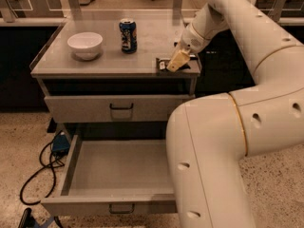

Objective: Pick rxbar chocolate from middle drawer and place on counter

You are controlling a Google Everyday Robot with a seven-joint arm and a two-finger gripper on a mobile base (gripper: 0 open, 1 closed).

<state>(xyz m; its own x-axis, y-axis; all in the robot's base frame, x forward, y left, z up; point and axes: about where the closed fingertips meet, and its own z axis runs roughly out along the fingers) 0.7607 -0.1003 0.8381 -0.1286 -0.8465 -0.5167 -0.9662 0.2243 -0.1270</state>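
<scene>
The rxbar chocolate (162,64), a small dark bar, sits at my gripper's tips at the front right corner of the counter (95,63), on or just above its surface. My gripper (172,63) reaches in from the right with its tan fingers (179,58) closed on the bar. The middle drawer (71,167) is pulled out below and its visible floor is bare. My arm's white body hides its right part.
A white bowl (85,44) and a blue can (127,35) stand on the counter's back left. The upper drawer (121,108) is shut. A blue device with black cables (59,144) lies on the floor to the left. Dark benches stand behind.
</scene>
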